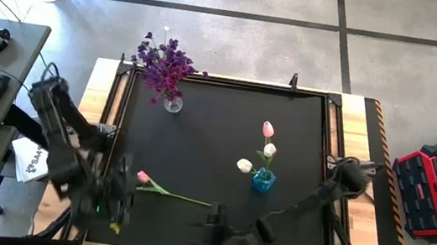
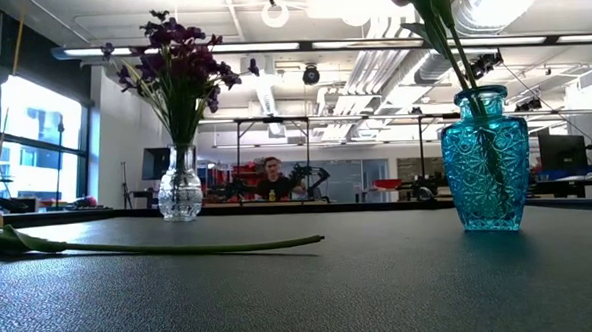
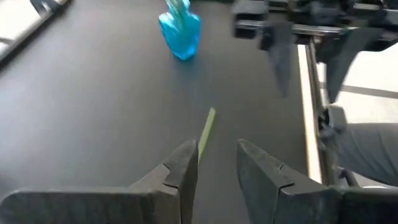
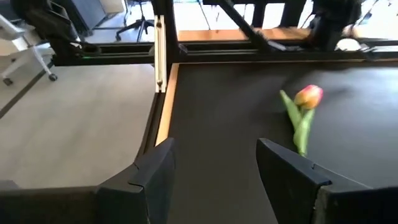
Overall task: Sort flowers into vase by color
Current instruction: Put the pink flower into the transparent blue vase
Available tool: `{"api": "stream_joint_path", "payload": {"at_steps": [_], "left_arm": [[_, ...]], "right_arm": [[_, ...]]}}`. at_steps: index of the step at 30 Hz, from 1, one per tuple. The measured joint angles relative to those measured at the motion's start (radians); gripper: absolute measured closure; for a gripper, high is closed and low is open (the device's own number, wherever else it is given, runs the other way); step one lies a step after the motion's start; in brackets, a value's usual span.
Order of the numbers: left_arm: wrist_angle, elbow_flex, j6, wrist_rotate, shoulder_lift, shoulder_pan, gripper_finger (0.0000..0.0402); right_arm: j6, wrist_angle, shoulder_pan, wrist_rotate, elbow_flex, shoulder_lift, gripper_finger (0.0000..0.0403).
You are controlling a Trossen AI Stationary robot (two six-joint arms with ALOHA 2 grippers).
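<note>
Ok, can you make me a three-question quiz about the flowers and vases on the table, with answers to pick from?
1. Where is the pink tulip?
A. Lying flat on the table mat
B. Standing in the blue vase
C. On the floor

2. How many tulips stand in the blue vase?
A. None
B. Three
C. Six

3. What holds the purple flowers?
A. The right gripper
B. Nothing, they lie on the mat
C. The clear glass vase

Answers:
1. A, its stem stretches flat along the mat in the high and low views.
2. B, the high view shows one pink and two white buds above it.
3. C, their stems go down into the glass vase at the far left of the mat.
</note>
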Motion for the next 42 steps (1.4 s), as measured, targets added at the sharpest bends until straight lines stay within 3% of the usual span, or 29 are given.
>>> {"api": "stream_joint_path", "payload": {"at_steps": [7, 14, 23, 29, 33, 39, 42], "left_arm": [[0.001, 0.000, -0.278, -0.031, 0.170, -0.136, 0.0310], [-0.013, 0.000, -0.465, -0.080, 0.271, -0.211, 0.0310], [-0.143, 0.000, -0.685, -0.086, 0.320, -0.245, 0.0310], [-0.180, 0.000, -0.707, -0.086, 0.325, -0.246, 0.0310], [-0.180, 0.000, -0.702, -0.089, 0.324, -0.246, 0.0310], [-0.204, 0.000, -0.748, -0.137, 0.324, -0.253, 0.0310], [-0.222, 0.000, -0.793, -0.144, 0.324, -0.266, 0.0310]], "right_arm": [[-0.066, -0.087, -0.067, -0.061, 0.243, 0.204, 0.0199], [0.001, -0.169, -0.154, -0.079, 0.433, 0.385, 0.0199], [0.152, -0.312, -0.287, -0.112, 0.467, 0.457, 0.0199], [0.153, -0.332, -0.329, -0.200, 0.468, 0.477, 0.0203], [0.157, -0.364, -0.324, -0.163, 0.469, 0.477, 0.0247], [0.184, -0.419, -0.303, -0.129, 0.469, 0.473, 0.0379], [0.202, -0.487, -0.275, -0.060, 0.467, 0.450, 0.0390]]}}
